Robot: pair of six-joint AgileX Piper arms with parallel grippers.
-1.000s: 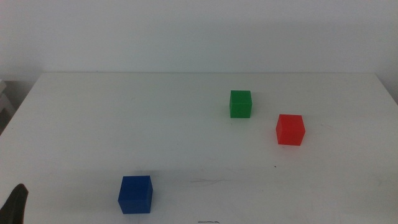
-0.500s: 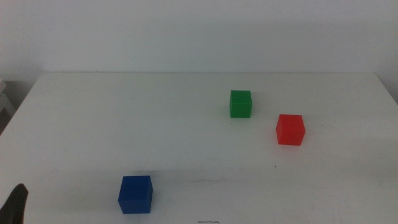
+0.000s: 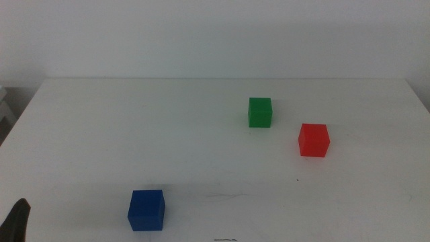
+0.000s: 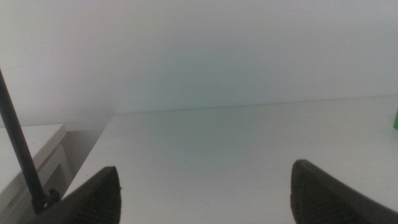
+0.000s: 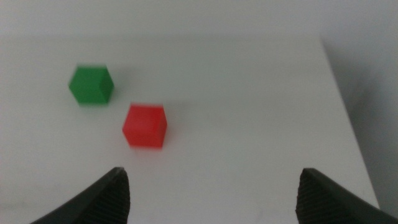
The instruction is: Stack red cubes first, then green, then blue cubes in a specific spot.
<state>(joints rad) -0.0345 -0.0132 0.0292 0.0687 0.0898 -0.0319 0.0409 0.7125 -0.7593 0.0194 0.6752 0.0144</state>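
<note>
The white table point(image 3: 201, 141) carried three cubes, all resting directly on its surface and well apart. The green cube point(image 3: 260, 112) sat toward the far right, the red cube point(image 3: 314, 140) near it, the blue cube point(image 3: 146, 210) at the near left.

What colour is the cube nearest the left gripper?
Dark blue cube, clearest in the middle view.
</note>
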